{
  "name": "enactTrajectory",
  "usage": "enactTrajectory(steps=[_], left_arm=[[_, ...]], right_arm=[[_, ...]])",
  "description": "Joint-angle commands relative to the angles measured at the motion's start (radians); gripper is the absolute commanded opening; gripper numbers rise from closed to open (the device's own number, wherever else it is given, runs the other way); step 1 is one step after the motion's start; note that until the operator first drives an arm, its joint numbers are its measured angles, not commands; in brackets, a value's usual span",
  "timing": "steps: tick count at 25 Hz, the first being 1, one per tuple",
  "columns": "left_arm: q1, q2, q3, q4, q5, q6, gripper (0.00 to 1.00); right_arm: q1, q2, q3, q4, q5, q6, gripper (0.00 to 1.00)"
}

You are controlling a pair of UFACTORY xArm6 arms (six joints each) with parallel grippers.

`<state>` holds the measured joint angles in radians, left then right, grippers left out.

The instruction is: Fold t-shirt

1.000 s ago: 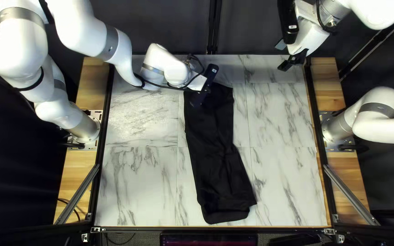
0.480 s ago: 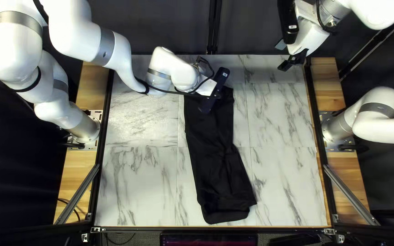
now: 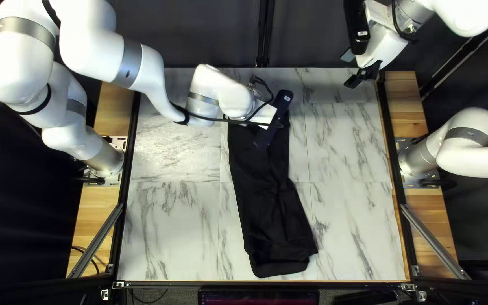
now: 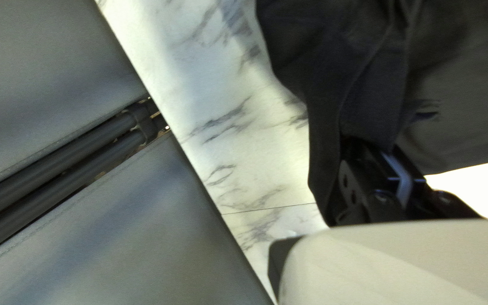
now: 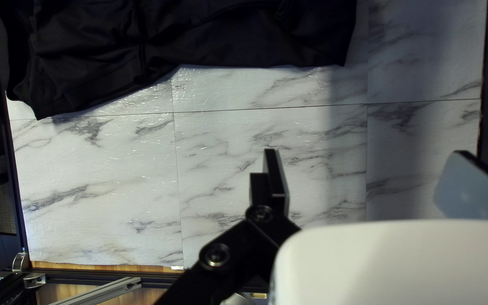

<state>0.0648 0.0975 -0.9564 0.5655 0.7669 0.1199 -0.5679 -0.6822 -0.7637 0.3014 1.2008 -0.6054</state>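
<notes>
T-shirt [image 3: 272,214]: lies on the marble-look bench [image 3: 170,237] as 1 long, narrow strip, its visible outline unchanged.
Left pincer [image 4: 393,151]: shifts across the strip's far end, farther right and nearer the camera than 1 second ago — it looks closed up, though whether it pinches fabric cannot be told.
Right pincer [image 5: 365,158]: stays parked off the strip's side, parted wide and empty.
Fold: probably lengthwise done, crosswise pending — the strip shows no shortening, and a poor pinch could leave a layer behind.
</notes>
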Motion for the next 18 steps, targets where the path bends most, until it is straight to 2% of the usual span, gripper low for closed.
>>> enactTrajectory(steps=[1, 9, 18], left_arm=[[-0.027, 0.017, -0.017, -0.042, 0.001, -0.010, 0.00], [-0.058, 0.023, -0.039, -0.089, -0.016, -0.003, 0.00], [-0.154, 0.022, -0.029, -0.062, 0.023, -0.083, 0.00]], right_arm=[[0.000, 0.000, 0.000, 0.000, 0.000, 0.000, 1.00], [0.000, 0.000, 0.000, 0.000, 0.000, 0.000, 1.00], [0.000, 0.000, 0.000, 0.000, 0.000, 0.000, 1.00]])
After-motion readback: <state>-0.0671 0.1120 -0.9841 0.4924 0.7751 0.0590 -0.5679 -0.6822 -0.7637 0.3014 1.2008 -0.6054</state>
